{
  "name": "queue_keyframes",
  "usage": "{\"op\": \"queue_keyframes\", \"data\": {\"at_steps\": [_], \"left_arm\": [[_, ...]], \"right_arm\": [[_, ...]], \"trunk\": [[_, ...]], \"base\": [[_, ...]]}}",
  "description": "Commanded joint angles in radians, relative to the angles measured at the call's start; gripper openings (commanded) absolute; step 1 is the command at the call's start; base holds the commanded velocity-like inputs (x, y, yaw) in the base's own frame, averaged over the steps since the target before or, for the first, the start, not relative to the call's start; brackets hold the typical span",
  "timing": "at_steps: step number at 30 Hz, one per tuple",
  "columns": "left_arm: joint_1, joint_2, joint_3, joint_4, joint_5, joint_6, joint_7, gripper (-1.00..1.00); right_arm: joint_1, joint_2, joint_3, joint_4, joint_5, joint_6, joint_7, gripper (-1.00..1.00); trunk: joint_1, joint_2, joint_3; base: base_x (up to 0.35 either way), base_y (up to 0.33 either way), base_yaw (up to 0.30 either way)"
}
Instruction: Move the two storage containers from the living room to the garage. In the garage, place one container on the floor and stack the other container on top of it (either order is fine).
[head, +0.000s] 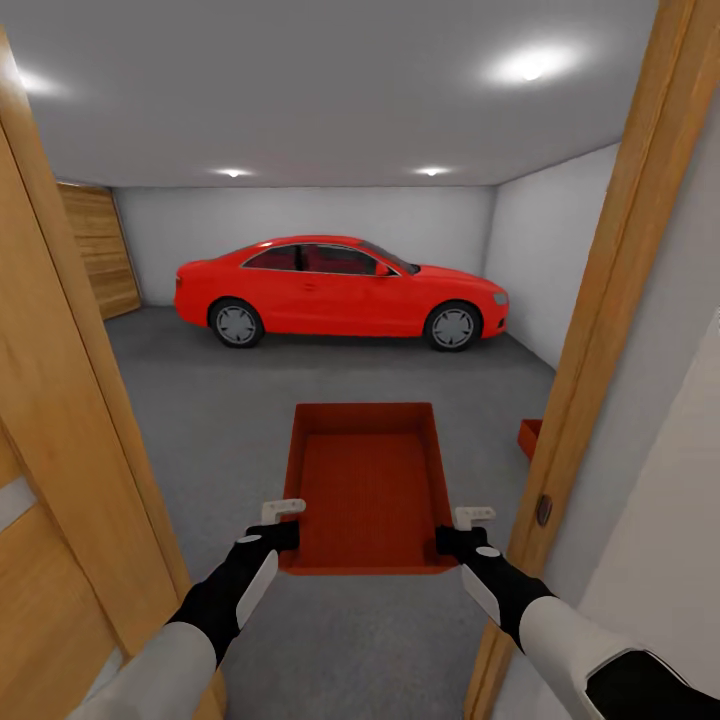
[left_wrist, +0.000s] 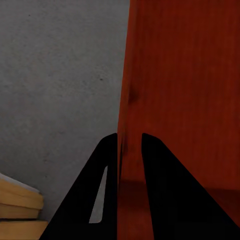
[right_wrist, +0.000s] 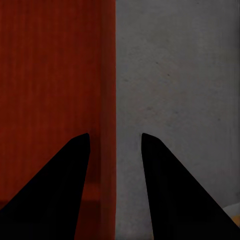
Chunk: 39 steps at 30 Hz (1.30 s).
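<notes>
Head view: the open red-orange rectangular plastic bin (head: 367, 487) is carried through the wooden door frame (head: 590, 330) into the garage, over grey concrete floor (head: 220, 420). Judged best practice: keep it level and centred. Left gripper (left_wrist: 130, 142) pinches its side wall; right gripper (right_wrist: 115, 142) straddles the opposite wall, jaws partly spread.

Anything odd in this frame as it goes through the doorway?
Nothing looks damaged or spilled. The held container sits level between the left gripper and right gripper, each straddling a side wall. Only a corner of the second container shows on the garage floor, past the door frame.
</notes>
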Motion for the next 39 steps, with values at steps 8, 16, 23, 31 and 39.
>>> {"op": "queue_keyframes", "data": {"at_steps": [8,16,23,31,39], "left_arm": [[-0.001,0.002,-0.003,-0.004,-0.012,0.006,0.015,-1.0],[-0.001,0.002,-0.003,-0.004,-0.011,0.006,0.015,-1.0],[-0.001,0.001,-0.003,-0.004,-0.011,0.006,0.015,-1.0],[-0.001,0.001,-0.003,-0.004,-0.011,0.006,0.015,-1.0],[-0.001,0.001,-0.003,-0.004,-0.011,0.006,0.015,-1.0]], "right_arm": [[-0.001,-0.004,-0.002,0.015,-0.014,-0.005,-0.017,-1.0],[-0.001,-0.005,-0.004,0.015,-0.014,-0.004,-0.017,-1.0],[-0.001,-0.004,-0.004,0.015,-0.014,-0.009,-0.016,-1.0],[-0.001,-0.004,-0.002,0.015,-0.014,-0.009,-0.017,-1.0],[-0.001,-0.004,-0.002,0.015,-0.014,-0.009,-0.016,-1.0]], "trunk": [[0.0,-0.001,0.0],[0.0,-0.001,0.0],[0.0,-0.001,0.0],[0.0,-0.001,0.0],[0.0,-0.001,0.0]], "base": [[0.0,0.0,-0.002],[0.0,0.0,0.0],[0.099,0.077,0.0],[0.225,0.19,0.0],[0.039,0.026,0.0]]}}
